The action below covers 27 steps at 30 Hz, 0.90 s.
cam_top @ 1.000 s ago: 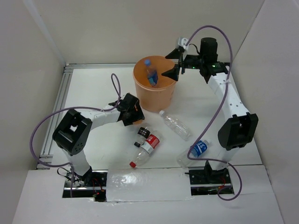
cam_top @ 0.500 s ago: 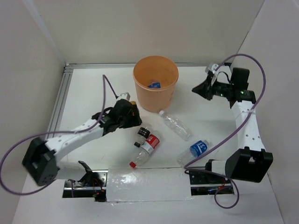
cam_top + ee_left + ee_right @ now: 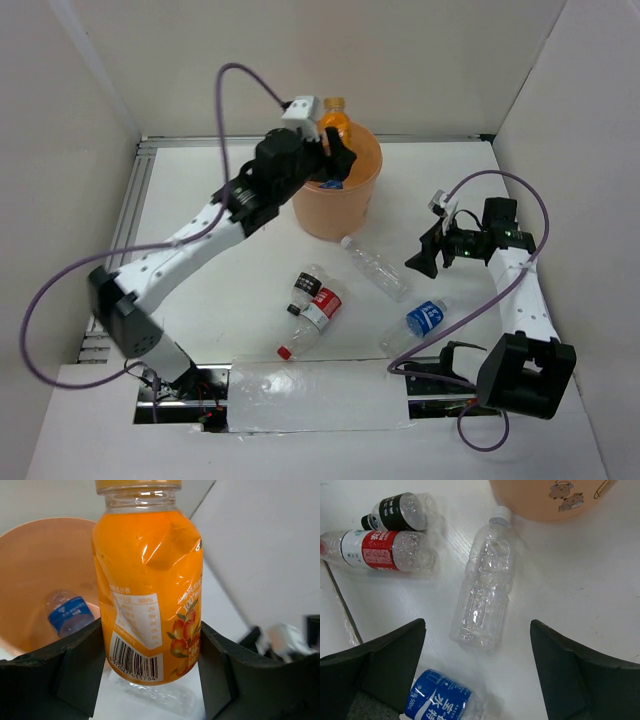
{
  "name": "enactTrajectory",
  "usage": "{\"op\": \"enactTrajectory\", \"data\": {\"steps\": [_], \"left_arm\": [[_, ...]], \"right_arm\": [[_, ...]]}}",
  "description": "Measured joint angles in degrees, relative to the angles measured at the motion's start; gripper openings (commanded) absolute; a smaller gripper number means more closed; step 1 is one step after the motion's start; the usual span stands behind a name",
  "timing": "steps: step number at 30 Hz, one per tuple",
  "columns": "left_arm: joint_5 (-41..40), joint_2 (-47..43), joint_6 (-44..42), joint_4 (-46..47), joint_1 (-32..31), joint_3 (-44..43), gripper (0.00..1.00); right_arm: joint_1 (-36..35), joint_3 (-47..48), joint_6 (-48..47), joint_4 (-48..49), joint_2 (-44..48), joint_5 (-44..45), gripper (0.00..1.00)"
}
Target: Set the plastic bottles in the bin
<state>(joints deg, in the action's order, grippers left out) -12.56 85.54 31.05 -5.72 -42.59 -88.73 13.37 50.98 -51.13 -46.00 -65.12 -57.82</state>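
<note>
Left gripper grips an orange bottle upright at the rim of the bin.
Right gripper hangs wide open above a clear bottle lying on the table; a blue-labelled bottle lies inside the bin.

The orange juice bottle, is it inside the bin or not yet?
Not inside. The left gripper holds the orange juice bottle upright above the bin, jaws closed on its lower half, not released.
</note>
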Motion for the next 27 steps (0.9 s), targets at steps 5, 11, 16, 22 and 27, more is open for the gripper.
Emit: {"op": "enactTrajectory", "data": {"steps": [5, 11, 16, 22, 27], "left_arm": [[-3.13, 18.43, -2.95, -4.0, 0.31, -16.09, 0.53], [-5.64, 22.86, -4.15, -10.25, 1.14, -15.76, 0.94], [-6.01, 21.7, -4.15, -10.93, 2.14, -15.72, 1.0], [-5.6, 12.81, -4.52, -10.93, 1.66, -12.85, 1.0], [-6.73, -8.15, -5.42, -9.4, -3.43, 4.85, 0.94]], "right_arm": [[-2.36, 0.0, 0.42, -0.09, -0.07, 0.79, 0.96], [-7.87, 0.0, 2.84, 2.29, -0.2, 4.04, 1.0], [-11.82, 0.0, 6.19, 5.38, -2.8, 6.36, 1.0], [-18.8, -0.61, 10.01, 10.71, -5.75, 10.86, 1.0], [-25.05, -4.09, 15.26, 18.53, -9.44, 17.14, 1.0]]}}
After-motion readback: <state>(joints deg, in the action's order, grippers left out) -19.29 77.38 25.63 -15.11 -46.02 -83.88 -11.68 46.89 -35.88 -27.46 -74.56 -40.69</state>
